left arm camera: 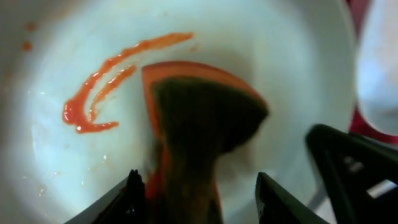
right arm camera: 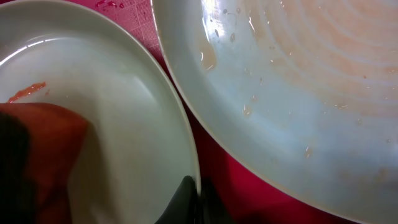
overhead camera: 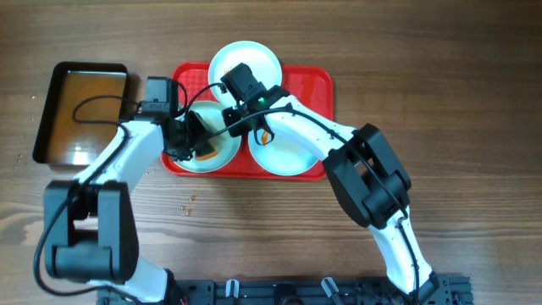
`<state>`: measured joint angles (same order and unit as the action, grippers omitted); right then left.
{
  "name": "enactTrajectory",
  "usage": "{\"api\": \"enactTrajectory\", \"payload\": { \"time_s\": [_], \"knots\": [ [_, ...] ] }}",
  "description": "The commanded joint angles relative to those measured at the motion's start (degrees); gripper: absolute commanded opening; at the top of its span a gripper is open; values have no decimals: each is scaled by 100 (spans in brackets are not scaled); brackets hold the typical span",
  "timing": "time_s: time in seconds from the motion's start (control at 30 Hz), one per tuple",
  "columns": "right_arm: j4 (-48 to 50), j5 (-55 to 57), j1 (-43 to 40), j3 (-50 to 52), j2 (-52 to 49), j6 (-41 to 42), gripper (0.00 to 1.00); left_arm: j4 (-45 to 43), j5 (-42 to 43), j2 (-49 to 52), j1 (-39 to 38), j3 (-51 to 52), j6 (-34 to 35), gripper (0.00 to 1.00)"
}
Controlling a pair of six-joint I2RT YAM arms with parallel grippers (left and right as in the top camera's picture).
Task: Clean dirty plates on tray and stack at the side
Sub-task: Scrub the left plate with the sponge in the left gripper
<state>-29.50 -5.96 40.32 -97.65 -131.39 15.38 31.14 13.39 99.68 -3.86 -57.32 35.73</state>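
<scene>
At the left of the tray (overhead camera: 312,80), the left tool (left arm camera: 198,186) closes on a sponge (left arm camera: 205,112) hiding part of a smeared plate (left arm camera: 280,50). The right tool (right arm camera: 198,199), mostly cut off, pinches its rim.

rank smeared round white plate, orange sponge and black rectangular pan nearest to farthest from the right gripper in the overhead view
1. Smeared plate: rim held by the right gripper.
2. Sponge: across that plate, left.
3. Black pan: far left, off the red tray.

Three plates (overhead camera: 292,154) on red tray (overhead camera: 316,83), left claw (overhead camera: 195,146) with sponge (overhead camera: 207,155) on one, black pan (overhead camera: 42,119) nearby
</scene>
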Motion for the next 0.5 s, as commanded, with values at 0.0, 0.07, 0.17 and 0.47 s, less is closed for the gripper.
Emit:
{"api": "enactTrajectory", "payload": {
  "time_s": [0.0, 0.07, 0.17, 0.47],
  "knots": [
    [-70, 107, 2, 57, -286, -33, 4, -55, -155, 153, -4, 48, 76, 41],
    [-68, 109, 2, 57, -286, -33, 5, -55, -332, 153, -4, 48, 76, 28],
    [-72, 107, 2, 57, -286, -35, 5, -59, -387, 146, -4, 28, 76, 4],
    [-74, 107, 2, 48, -286, -31, 4, -623, -33, 162, -7, -96, 76, 4]
  ]
}}
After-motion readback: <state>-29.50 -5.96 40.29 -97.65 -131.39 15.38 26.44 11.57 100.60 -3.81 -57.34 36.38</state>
